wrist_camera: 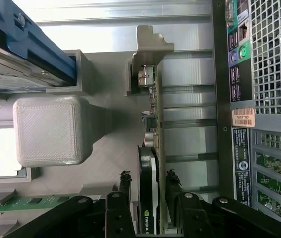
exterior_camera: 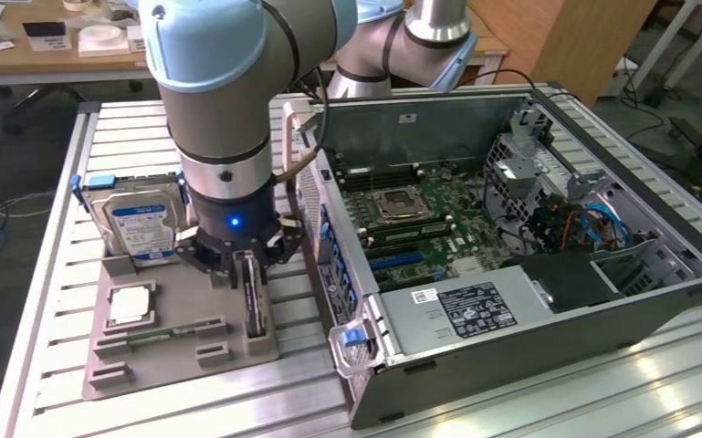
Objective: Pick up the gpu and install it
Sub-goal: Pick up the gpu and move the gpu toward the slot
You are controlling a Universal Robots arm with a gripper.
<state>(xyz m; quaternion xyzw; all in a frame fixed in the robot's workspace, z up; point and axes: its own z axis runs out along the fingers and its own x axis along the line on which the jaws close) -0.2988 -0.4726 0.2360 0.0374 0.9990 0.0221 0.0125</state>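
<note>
Standing on its long edge in a slot of the grey holder tray (exterior_camera: 180, 370), the gpu (wrist_camera: 154, 124) sits just beside the rear wall of the computer case (exterior_camera: 570, 351). The gripper (wrist_camera: 149, 181) hangs over the gpu with its jaws partly open. One fingertip (wrist_camera: 172, 183) is clear of each face of the card, and it has hold of nothing yet.

The step in hand looks like the grasp. To do it well, the fingers should be centred across the card's thickness, so that they meet both faces together and do not push it sideways in its slot. I would take the cooler and board squarely between the pads and keep the wrist upright, because the case wall is close on one side.

The wrist view gives the fine alignment. It shows the daylight between the finger and the black cooler on the side away from the case. It also shows the silver bracket (wrist_camera: 149, 47) farther along the card, seated in the tray's end post, and the case's port panel (wrist_camera: 239, 64) running alongside.

The exterior view gives the wider layout. The case lies open with its motherboard (exterior_camera: 436, 219) exposed. The hard drive (exterior_camera: 141, 224) stands in the tray on the side away from the case, and a processor (exterior_camera: 129, 306) and memory stick (exterior_camera: 156, 336) are in the same tray.
</note>
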